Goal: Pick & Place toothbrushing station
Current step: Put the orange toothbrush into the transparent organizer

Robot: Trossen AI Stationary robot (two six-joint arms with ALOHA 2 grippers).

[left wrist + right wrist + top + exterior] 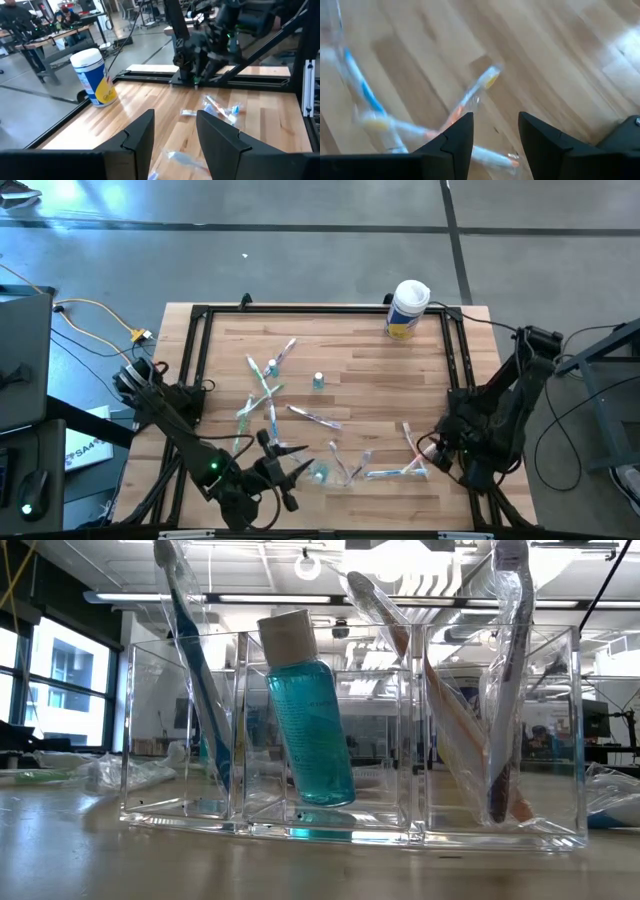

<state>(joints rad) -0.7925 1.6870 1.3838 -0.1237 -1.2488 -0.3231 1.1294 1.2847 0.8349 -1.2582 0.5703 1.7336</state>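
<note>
Clear plastic holder [350,730] is seen close in the low view, already loaded: blue toothbrush [195,670] in one end compartment, teal bottle [305,710] leaning in the middle, wrapped brushes in the other end. Left gripper [174,145] is held parted and empty above the table. Right gripper [495,145] is parted, empty, over a wrapped orange toothbrush [470,97]. Risk is judged: crinkly wrapper slips when pinched, or overlapping brushes get dragged along.
</note>
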